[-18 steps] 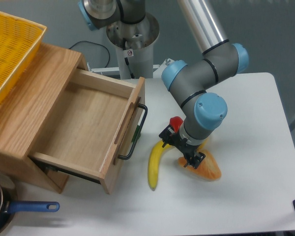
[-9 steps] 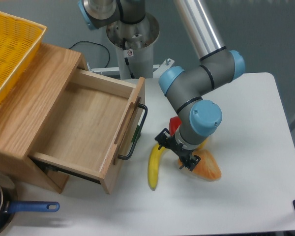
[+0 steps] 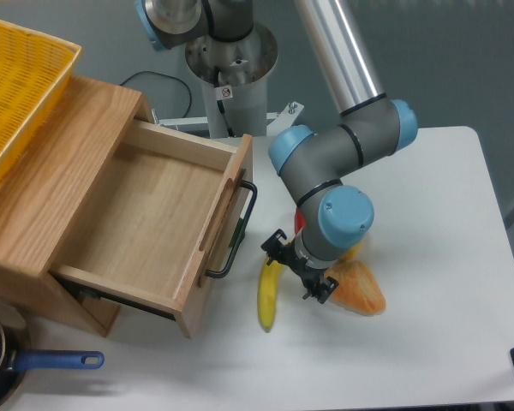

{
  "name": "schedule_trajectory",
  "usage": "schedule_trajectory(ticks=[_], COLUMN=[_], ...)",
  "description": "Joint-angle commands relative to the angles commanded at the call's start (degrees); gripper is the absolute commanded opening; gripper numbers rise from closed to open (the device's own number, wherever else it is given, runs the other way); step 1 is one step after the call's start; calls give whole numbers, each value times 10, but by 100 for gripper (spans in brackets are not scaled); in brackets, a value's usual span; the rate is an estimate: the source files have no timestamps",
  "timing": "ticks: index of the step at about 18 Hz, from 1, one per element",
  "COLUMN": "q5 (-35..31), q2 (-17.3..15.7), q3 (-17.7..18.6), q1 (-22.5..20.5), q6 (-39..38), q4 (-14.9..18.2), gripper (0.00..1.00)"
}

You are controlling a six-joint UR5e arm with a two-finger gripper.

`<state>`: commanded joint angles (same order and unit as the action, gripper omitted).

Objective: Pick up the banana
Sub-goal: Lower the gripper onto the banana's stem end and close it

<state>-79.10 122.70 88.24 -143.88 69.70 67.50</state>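
Camera view: end effector [image 3: 296, 269] hung mid-frame, jaws spread, holding nothing.
Banana [image 3: 266, 298]: lay on white surface [image 3: 428, 257], just left of orange wedge [image 3: 357, 289].
Advice: straddle banana's upper end, avoid wedge.

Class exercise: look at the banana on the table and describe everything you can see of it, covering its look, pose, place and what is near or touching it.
The banana is long, slim, gently curved and plain yellow, with a smooth, plastic-looking skin. It lies flat on the white table, running roughly towards the camera, just right of the open wooden drawer's black handle. Its upper end is hidden beneath the gripper, which hangs over it; whether the fingers touch it cannot be told. An orange wedge lies to its right, apart from it.
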Motion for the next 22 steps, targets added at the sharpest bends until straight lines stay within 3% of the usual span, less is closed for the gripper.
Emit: schedule_trajectory(ticks=[22], q5=[-1], q2=[9], q3=[14], q1=[22], q6=[-25], q4=[-10], gripper=[100])
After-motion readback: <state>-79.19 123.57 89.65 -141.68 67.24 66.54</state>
